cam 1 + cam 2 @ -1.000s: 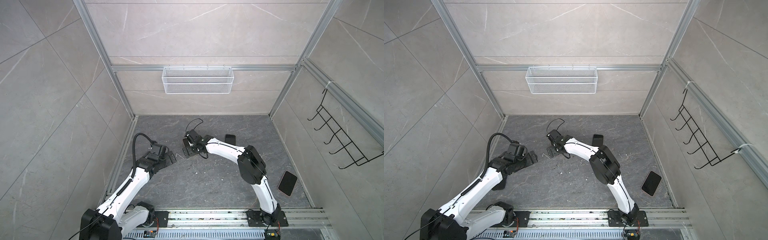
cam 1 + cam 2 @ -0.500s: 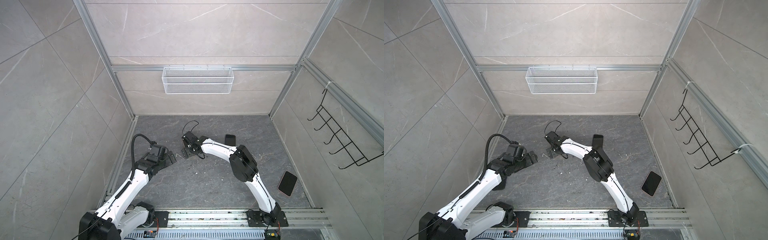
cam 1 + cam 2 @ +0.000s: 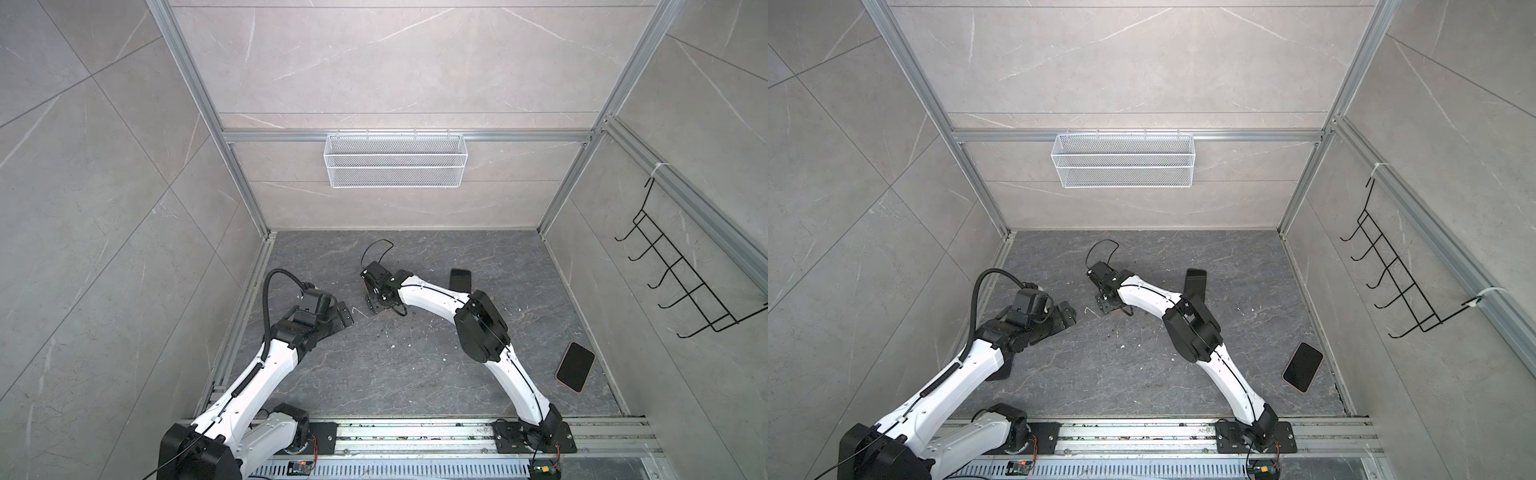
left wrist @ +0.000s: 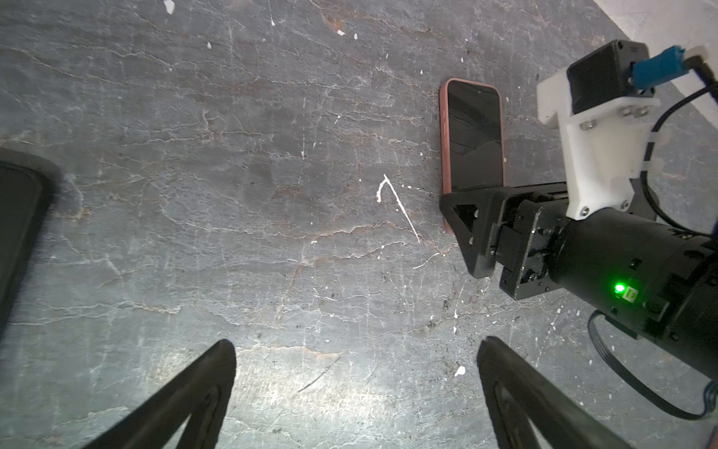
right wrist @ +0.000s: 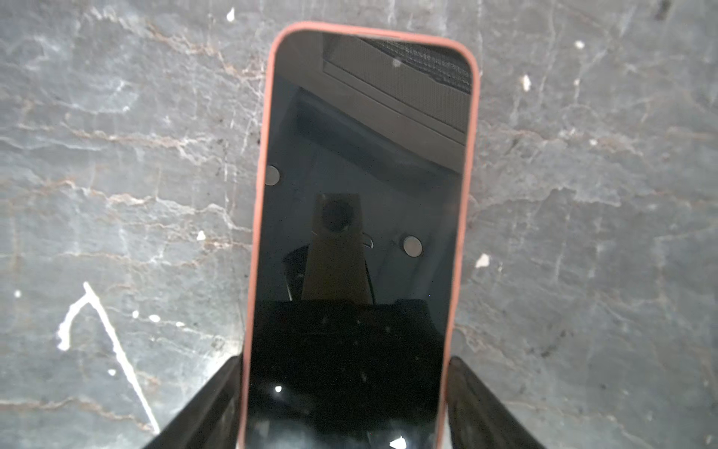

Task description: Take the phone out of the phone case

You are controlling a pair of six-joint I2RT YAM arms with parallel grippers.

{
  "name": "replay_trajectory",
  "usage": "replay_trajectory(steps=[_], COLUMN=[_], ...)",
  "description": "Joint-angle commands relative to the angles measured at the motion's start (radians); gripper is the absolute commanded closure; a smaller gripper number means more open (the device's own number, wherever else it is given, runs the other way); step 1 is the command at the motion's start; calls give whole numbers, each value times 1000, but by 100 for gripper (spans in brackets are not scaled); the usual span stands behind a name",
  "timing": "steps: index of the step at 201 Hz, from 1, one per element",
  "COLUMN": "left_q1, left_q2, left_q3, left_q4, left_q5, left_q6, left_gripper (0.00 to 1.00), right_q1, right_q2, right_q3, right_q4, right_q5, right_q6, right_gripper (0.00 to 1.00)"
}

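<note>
The salmon-cased black phone (image 5: 361, 194) lies lengthwise inside our right tool (image 5: 342, 361); pinched or not, we cannot tell; left tool (image 4: 355, 342) gapes.

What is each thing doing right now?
Left hand: open, empty.
Right hand: around the phone's end, grip unclear.
Phone: flat, screen dark, still in its case.
Phone case: still on the phone.
Second phone: lying flat, untouched.
Wire basket: hanging on the back wall.

No text, brand or number can be read; the phone (image 5: 357, 233) screen seems blank.
</note>
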Motion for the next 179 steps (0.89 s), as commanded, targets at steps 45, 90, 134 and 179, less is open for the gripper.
replay_trajectory(steps=[45, 90, 134, 179], left_q1=[2, 2, 1, -20], left_q2=[55, 121, 226, 324], left_q3=[-69, -139, -185, -210], left_q4=[268, 589, 902, 1071], left_q5=[136, 232, 337, 373], left_q6=[-123, -249, -350, -421], left_gripper=[1, 4, 5, 6], right_q1=[7, 4, 6, 5], right_q2=[-176, -430, -612, -628], right_q3=[-215, -467, -628, -654], right_q4=[88, 217, 282, 275], right_q5=[1, -26, -72, -94], right_q6=[-11, -30, -30, -22], right_gripper=[63, 70, 72, 76])
